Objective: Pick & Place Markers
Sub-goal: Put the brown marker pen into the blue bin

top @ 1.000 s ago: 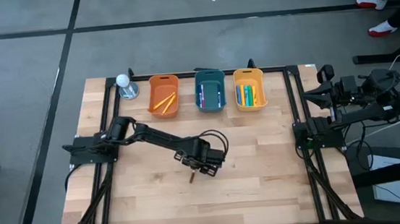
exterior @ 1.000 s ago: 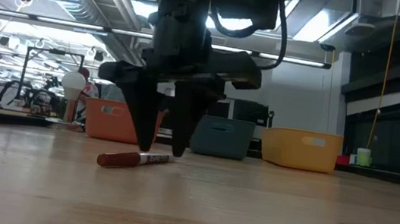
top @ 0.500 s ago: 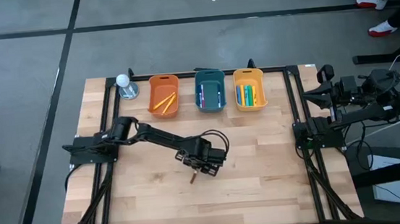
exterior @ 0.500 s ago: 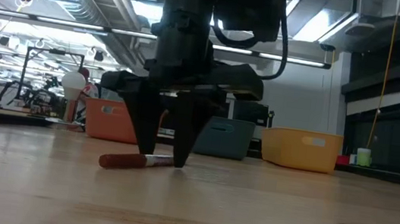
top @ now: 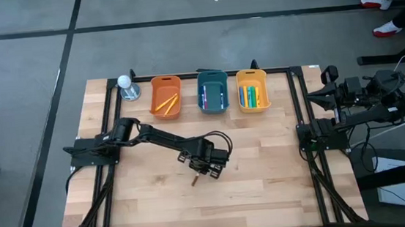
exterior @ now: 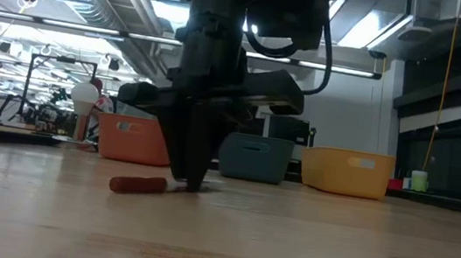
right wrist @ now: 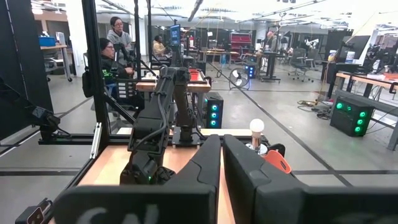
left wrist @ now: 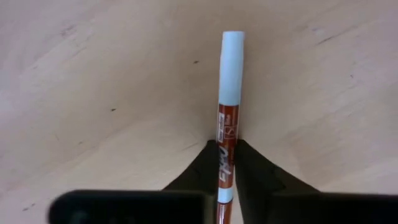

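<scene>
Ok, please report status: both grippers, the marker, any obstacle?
Left gripper shut on red marker, marker lying on table. Right gripper shut, parked at table's right side. Bins far off; nothing in the way.

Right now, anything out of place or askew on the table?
Nothing stands out. One red marker lies loose on the table outside the bins, with the left gripper closed on it. The three bins sit in a straight row.

Overhead and table-level cameras share the left pincer (top: 199, 172); wrist cameras look forward.
</scene>
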